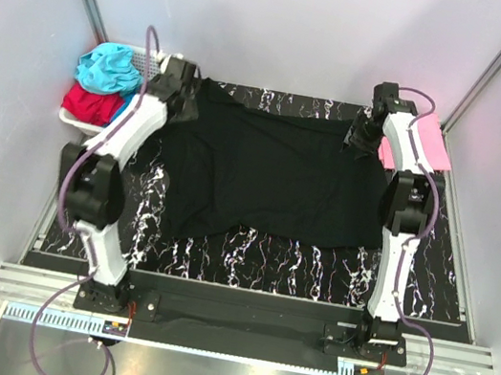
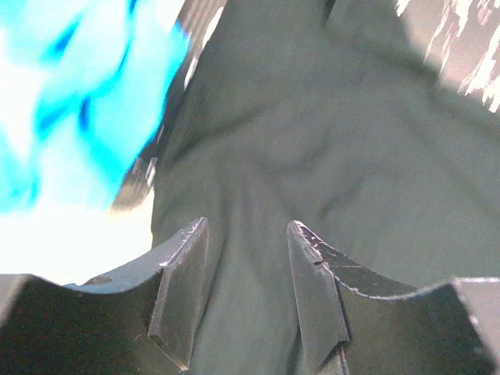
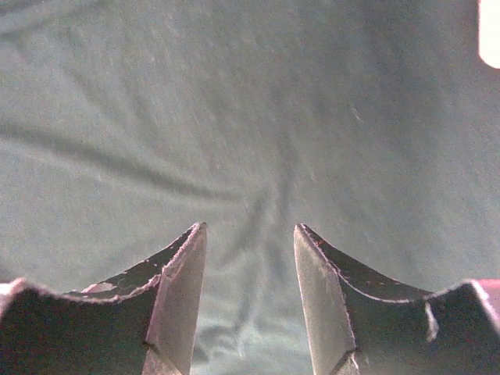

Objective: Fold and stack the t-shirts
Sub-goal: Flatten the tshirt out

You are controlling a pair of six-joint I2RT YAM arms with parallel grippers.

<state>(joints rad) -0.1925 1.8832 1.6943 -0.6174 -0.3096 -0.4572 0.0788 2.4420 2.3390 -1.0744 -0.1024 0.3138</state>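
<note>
**Item 1: black t-shirt** (image 1: 272, 177). Lg, plain, matte. Spread open on marbled table (image 1: 316, 257), centre to far side, long axis L–R. Mostly flat, w/ soft creases across the middle. Near edge uneven; near-L corner reaches furthest toward the front. Not folded.

**Item 2: pink t-shirt** (image 1: 430, 142). Far-R of table, just beside black one's R edge. Lies flat as a compact oblong, partly hidden.

**Item 3: teal t-shirt** (image 1: 108, 67). Crumpled heap, top of pile in white basket (image 1: 70, 120) at far-L corner. Not folded.

**Item 4: red t-shirt** (image 1: 90, 105). Bunched under teal one, near side of same basket. Not folded.
</note>
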